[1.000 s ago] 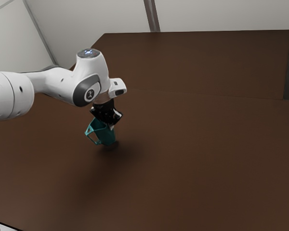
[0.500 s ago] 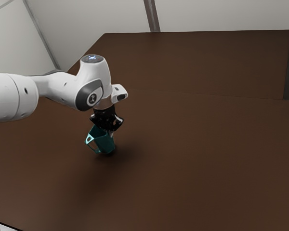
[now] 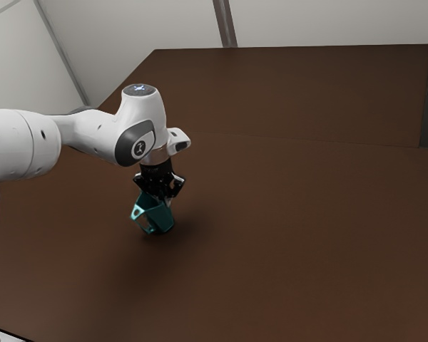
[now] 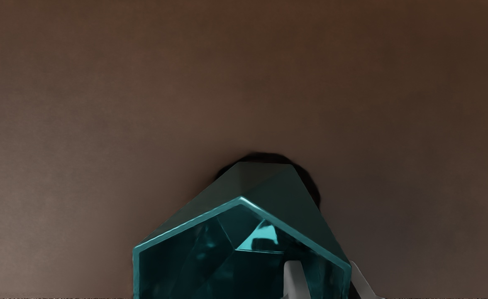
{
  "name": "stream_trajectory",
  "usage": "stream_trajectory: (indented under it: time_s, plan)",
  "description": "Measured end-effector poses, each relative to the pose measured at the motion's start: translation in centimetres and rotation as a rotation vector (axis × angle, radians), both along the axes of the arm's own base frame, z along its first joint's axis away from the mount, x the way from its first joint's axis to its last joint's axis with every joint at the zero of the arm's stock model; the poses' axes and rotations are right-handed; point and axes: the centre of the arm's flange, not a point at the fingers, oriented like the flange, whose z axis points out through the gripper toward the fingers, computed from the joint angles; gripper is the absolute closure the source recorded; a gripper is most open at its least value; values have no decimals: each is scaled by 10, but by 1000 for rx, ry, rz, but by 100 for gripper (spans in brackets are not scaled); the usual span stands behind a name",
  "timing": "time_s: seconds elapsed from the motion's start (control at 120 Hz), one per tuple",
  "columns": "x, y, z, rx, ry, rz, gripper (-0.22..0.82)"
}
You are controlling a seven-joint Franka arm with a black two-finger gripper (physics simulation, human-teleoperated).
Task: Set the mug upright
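Pinching the wall of the mug, the tool is closed to that wall's thickness, one finger inside and one outside. This hold presumably leaves the base free to seat on the bench. The mug leans, mouth uppermost, low over the bench; base contact cannot be confirmed.

White arm entering from the exterior view's left, reaching over the counter, well apart from its far right corner in that view. Forearm running nearly level; wrist bending down above the black pincer. Pincer pointing down, tilting slightly. In the wrist view, the pale fingers are standing parted, roughly parallel, their tips extending forward.
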Motion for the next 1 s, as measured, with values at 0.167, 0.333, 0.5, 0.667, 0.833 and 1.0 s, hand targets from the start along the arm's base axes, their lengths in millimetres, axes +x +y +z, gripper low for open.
stream_trajectory:
  time_s: [0.167, 0.333, 0.5, 0.667, 0.833, 1.0]
  plan:
    - [0, -1, 7, -19, 1, 20, 46]
    - [5, -4, 24, -44, -6, 38, 37]
    - [3, -10, 53, -75, -40, 30, 26]
    - [23, -10, 120, -98, -126, -30, 12]
    - [38, 14, 187, -92, -187, -96, 6]
    - [58, 45, 229, -90, -194, -145, 3]
